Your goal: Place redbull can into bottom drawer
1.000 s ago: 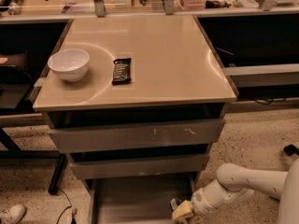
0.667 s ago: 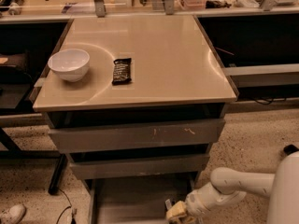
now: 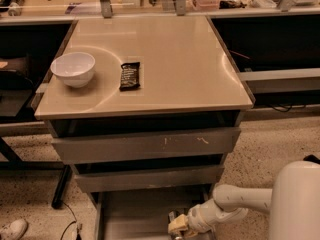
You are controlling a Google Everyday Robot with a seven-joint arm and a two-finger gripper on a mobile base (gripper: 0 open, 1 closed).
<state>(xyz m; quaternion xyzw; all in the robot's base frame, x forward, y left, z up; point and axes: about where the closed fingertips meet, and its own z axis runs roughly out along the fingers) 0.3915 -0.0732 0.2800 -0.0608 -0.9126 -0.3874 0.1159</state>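
Silver metal shows right at the tip of the gripper (image 3: 179, 227), below the table's (image 3: 180, 59) front edge toward its right corner. It reads as the redbull can (image 3: 173, 217), seemingly upright over the open bottom drawer (image 3: 132, 214). The grip is closed on it. The drawer floor lies directly beneath, so your move is probably a short descent and release, clear of the right wall.

The pincer (image 3: 178, 227) sits low at the right side of the bottom drawer (image 3: 131, 213). Above and behind it, on the table (image 3: 175, 91), lie the bar (image 3: 130, 76) and, farther left, the bowl (image 3: 73, 68).
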